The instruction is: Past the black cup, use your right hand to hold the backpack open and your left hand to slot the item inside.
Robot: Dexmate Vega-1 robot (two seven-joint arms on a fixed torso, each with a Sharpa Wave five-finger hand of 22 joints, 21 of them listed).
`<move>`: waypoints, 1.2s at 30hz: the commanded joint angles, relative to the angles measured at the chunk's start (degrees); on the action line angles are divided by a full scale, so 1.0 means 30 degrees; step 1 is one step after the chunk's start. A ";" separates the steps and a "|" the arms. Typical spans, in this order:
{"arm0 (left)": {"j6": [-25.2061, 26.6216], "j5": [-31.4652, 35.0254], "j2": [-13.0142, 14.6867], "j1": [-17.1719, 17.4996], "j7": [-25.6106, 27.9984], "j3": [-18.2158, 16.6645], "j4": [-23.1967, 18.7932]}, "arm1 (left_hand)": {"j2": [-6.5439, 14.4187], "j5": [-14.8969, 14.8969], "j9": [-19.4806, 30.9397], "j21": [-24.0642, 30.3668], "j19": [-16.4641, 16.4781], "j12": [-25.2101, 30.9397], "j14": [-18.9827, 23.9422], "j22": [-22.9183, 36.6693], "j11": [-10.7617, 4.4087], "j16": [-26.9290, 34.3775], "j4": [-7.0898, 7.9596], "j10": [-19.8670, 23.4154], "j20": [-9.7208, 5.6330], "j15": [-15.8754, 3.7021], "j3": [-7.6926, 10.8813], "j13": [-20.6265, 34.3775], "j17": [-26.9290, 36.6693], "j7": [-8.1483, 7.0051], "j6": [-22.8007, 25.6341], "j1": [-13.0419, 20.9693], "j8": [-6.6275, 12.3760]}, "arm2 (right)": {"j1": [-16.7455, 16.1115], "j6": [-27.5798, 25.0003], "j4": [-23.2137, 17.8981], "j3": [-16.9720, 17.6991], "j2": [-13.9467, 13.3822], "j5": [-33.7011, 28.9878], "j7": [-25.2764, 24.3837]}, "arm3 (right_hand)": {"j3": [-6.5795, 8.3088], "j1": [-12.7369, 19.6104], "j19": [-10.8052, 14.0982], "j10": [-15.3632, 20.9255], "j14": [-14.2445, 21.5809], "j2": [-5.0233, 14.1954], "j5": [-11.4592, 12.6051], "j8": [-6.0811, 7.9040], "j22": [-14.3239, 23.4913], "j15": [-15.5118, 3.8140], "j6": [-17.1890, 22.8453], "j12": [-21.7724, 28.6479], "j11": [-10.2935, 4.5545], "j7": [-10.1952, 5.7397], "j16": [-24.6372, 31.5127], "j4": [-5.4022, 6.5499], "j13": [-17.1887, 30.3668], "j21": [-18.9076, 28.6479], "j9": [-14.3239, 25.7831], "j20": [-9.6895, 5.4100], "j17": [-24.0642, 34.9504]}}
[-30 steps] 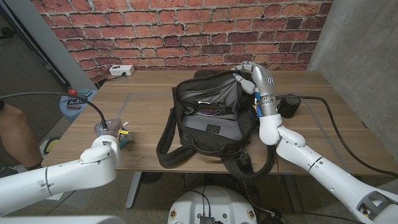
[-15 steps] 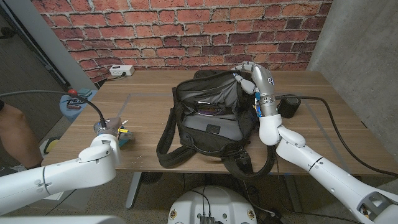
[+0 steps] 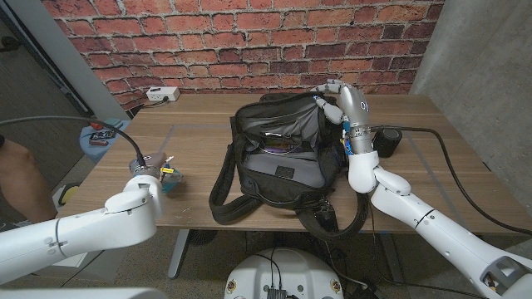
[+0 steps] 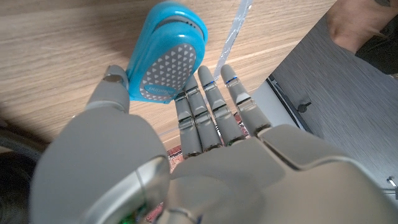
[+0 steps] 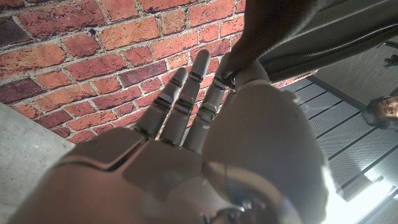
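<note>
Right hand (image 3: 334, 96) grips the open backpack's (image 3: 278, 158) rim; left hand (image 3: 152, 169) grasps a blue item (image 4: 164, 59) near the table's (image 3: 199, 137) left edge.

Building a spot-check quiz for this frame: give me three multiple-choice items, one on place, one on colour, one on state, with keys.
1. Where does the black cylindrical cup stand?
A. on the robot's right of the black fabric backpack
B. inside it
C. at the table's left edge

2. What colour is the oval plastic item at the left hand?
A. red
B. light blue
C. black

3. What state is the backpack in?
A. zipped shut
B. open, its rim held by the right hand
C. hanging off the table

Key: 1 A, the head view shows the cup beyond the right forearm; 2 B, the left wrist view shows it blue; 3 B, the fingers pinch the rim.
</note>
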 commanded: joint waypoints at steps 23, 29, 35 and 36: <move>-0.0151 -0.0691 0.0164 -0.0096 0.0133 -0.0262 -0.1918 | 0.0794 0.0215 0.0709 0.0331 0.0131 0.0402 0.0486 0.0103 -0.0692 0.0158 0.0177 0.1213 -0.0098 -0.0069 -0.0069 0.0494 0.0225 -0.0267 0.2422 0.0456 0.2199 | 0.0046 0.0539 -0.0112 0.0649 0.0144 0.0908 0.0579 | -0.0162 0.0223 0.0107 0.0191 0.0237 0.0289 0.0172 0.0104 0.0059 -0.2222 0.0150 0.0064 -0.0008 0.0088 -0.0067 0.0005 0.0083 0.0190 0.0046 -0.2440 0.0214; -0.0338 -0.0798 0.0258 -0.0090 0.0083 -0.0312 -0.2106 | 0.0789 0.0243 0.0704 0.0346 0.0101 0.0427 0.0510 0.0101 -0.0696 0.0109 0.0167 0.1236 -0.0093 -0.0049 -0.0064 0.0575 0.0217 -0.0273 0.2488 0.0447 0.2251 | 0.0351 0.0647 0.0226 0.0555 0.0386 0.0934 0.0582 | -0.0178 0.0239 0.0112 0.0184 0.0236 0.0301 0.0184 0.0098 0.0060 -0.2225 0.0160 0.0055 -0.0029 0.0080 -0.0108 0.0005 0.0106 0.0193 0.0047 -0.2451 0.0225; -0.0617 -0.1032 0.0202 0.0080 0.0169 -0.0706 -0.2208 | 0.0806 0.0259 0.0723 0.0368 0.0102 0.0468 0.0563 0.0099 -0.0704 0.0114 0.0165 0.1308 -0.0093 -0.0076 -0.0073 0.0641 0.0246 -0.0271 0.2472 0.0443 0.2279 | 0.0609 0.0598 0.0457 0.0500 0.0582 0.1006 0.0628 | -0.0194 0.0252 0.0112 0.0209 0.0257 0.0313 0.0194 0.0092 0.0061 -0.2226 0.0165 0.0043 -0.0015 0.0072 -0.0130 0.0006 0.0101 0.0194 0.0049 -0.2458 0.0248; -0.0734 -0.1055 0.0231 0.0092 0.0156 -0.0749 -0.2216 | 0.0798 0.0262 0.0720 0.0371 0.0095 0.0481 0.0582 0.0099 -0.0665 0.0106 0.0170 0.1329 -0.0092 -0.0082 -0.0077 0.0658 0.0241 -0.0279 0.2489 0.0426 0.2290 | 0.0646 0.0580 0.0484 0.0493 0.0595 0.0996 0.0632 | -0.0197 0.0253 0.0117 0.0212 0.0258 0.0312 0.0195 0.0098 0.0061 -0.2227 0.0182 0.0046 -0.0015 0.0055 -0.0133 0.0006 0.0106 0.0196 0.0049 -0.2461 0.0250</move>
